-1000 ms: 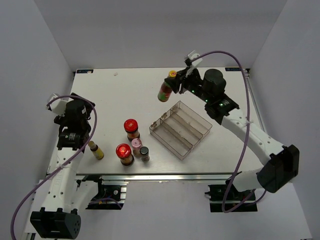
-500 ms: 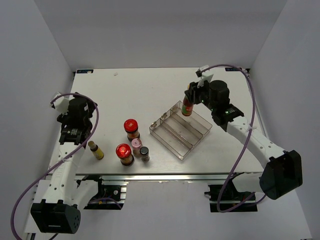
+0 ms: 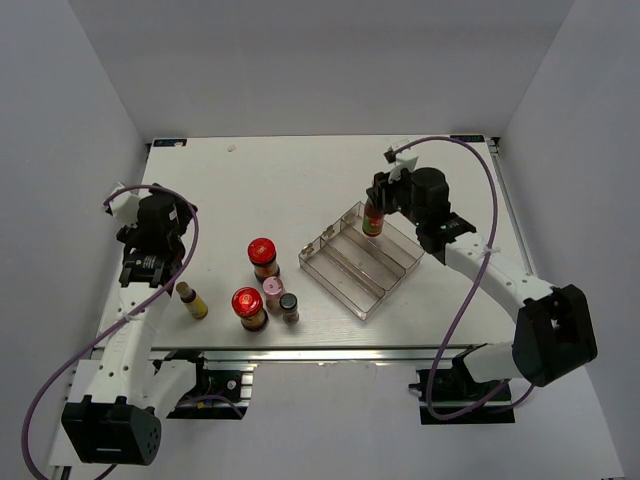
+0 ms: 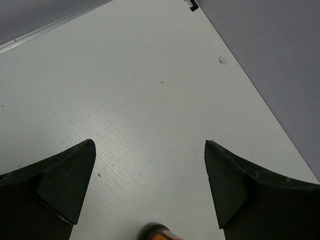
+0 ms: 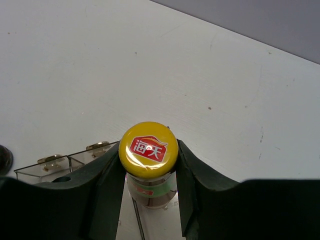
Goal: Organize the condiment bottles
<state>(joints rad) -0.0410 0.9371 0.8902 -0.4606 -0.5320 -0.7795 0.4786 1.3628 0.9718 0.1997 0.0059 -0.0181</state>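
My right gripper [image 3: 378,203] is shut on a slim yellow-capped sauce bottle [image 5: 148,150] and holds it upright over the far end of the clear stepped tray [image 3: 362,258]. The bottle's base is at the tray's back step; whether it touches I cannot tell. The second yellow-capped bottle [image 3: 192,301] stands on the table at the left, below my open, empty left gripper [image 3: 150,250]; a jar's base shows between the left fingers [image 4: 159,232]. Two red-lidded jars [image 3: 262,256] [image 3: 248,306], the pink-capped shaker [image 3: 274,293] and the dark-capped spice jar [image 3: 289,307] stand grouped left of the tray.
The table's front edge [image 3: 330,348] runs close below the jar group. Grey walls enclose the table on three sides.
My right gripper has carried the yellow-capped bottle from above the far table down to the tray's far end and turned it upright. The left arm has barely shifted.
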